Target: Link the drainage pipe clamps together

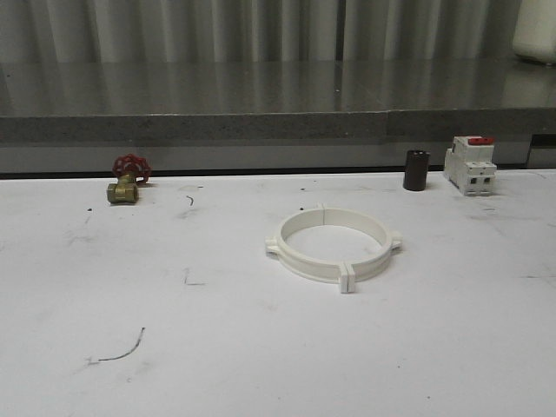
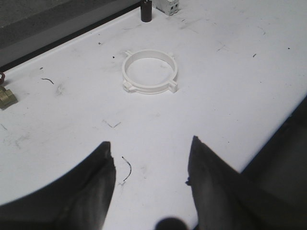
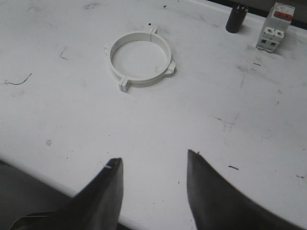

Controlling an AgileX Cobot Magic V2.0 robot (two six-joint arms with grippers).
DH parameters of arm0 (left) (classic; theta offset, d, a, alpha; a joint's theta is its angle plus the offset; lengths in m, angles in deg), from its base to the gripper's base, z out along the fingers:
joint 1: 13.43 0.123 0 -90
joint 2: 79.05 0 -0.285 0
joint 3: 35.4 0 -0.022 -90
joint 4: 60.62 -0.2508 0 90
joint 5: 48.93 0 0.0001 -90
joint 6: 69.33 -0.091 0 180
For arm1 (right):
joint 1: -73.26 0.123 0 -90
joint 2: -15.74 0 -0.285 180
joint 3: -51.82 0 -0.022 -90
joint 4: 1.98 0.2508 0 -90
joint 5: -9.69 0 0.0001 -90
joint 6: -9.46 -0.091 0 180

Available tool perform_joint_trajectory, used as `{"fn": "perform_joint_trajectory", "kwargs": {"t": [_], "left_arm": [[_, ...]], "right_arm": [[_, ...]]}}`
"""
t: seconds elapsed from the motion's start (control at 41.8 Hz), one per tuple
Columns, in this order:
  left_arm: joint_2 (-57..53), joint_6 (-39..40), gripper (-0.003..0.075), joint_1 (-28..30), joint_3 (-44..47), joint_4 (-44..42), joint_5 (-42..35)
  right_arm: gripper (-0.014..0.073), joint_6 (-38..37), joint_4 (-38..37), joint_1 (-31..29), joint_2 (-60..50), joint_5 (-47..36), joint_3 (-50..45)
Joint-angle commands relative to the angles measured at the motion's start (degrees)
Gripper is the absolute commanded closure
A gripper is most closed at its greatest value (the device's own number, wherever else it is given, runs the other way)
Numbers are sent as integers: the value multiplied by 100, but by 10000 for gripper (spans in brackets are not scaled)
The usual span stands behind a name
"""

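The two white drainage pipe clamps (image 1: 334,242) lie joined as one ring flat on the white table, a little right of centre. Their square tabs meet at the near and far seams. The left wrist view has the ring (image 2: 149,72) well ahead of my left gripper (image 2: 151,149), which is open and holds nothing. In the right wrist view the ring (image 3: 139,58) also lies far ahead of my right gripper (image 3: 154,159), open and holding nothing.
A brass valve with a red handwheel (image 1: 128,180) sits at the back left. A dark cylinder (image 1: 416,170) and a white breaker with a red top (image 1: 470,163) stand at the back right. A grey ledge (image 1: 261,126) runs behind the table.
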Motion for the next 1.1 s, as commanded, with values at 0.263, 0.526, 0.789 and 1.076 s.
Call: {"fn": "perform_joint_trajectory", "kwargs": {"t": [0.263,0.526,0.789,1.076], "left_arm": [[9,17,374,-36,-152,76,-412],[9,17,374,-36,-152,76,-412],[9,17,374,-36,-152,76,-412],[9,17,400,-36,-152,76,-412]], "right_arm": [[247,-16,62,-4,-840,-323,-378],[247,-16,62,-4,-840,-329,-376],[262,-16,62,-4,-840,-329,-376],[683,-16,62,-4,-840,-324,-376]]}}
